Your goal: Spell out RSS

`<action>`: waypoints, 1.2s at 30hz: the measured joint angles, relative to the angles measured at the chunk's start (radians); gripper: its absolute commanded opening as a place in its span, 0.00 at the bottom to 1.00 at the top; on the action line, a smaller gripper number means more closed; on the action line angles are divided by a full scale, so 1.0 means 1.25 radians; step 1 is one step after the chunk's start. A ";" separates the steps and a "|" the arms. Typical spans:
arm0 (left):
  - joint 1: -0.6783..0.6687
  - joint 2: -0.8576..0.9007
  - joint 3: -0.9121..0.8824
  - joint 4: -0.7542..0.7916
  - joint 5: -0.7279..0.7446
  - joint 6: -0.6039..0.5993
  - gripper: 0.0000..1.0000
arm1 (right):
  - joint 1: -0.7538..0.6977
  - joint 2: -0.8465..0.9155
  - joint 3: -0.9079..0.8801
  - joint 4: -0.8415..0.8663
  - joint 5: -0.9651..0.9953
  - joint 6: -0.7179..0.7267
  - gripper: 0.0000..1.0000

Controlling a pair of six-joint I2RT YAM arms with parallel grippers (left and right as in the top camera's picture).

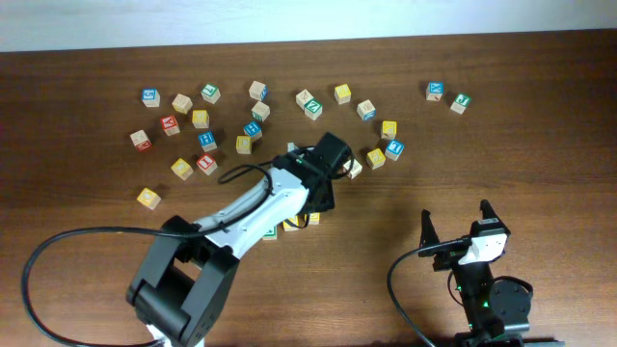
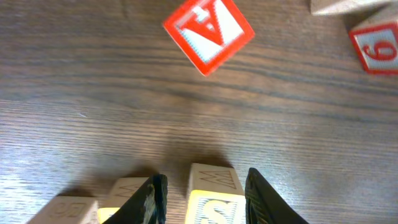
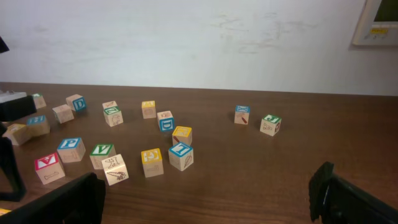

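Straddling the yellow S cube (image 2: 214,198), the left gripper (image 2: 205,186) stands slightly apart, a gap on 1 side.

On the dark wood-grain tabletop (image 2: 93,93) the left pincer (image 2: 205,177) stands parted astride a yellow-faced wooden cube lettered S (image 2: 214,199), a strip of wood showing beside one black finger (image 2: 154,199), with a yellow-edged wooden cube (image 2: 124,190) just beside it, a pale wooden cube (image 2: 65,208) next along, and a tilted red-framed white cube lettered V (image 2: 208,34) well beyond.
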 measured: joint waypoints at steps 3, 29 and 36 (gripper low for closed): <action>0.024 -0.004 0.046 -0.030 0.000 0.028 0.36 | 0.000 0.000 0.000 0.000 0.000 0.000 0.98; 0.589 -0.297 0.126 -0.445 0.023 0.055 0.99 | -0.002 0.002 -0.001 0.115 -0.549 0.175 0.98; 0.589 -0.297 0.111 -0.448 0.059 0.057 0.87 | -0.002 0.023 0.153 0.353 -0.442 0.349 0.98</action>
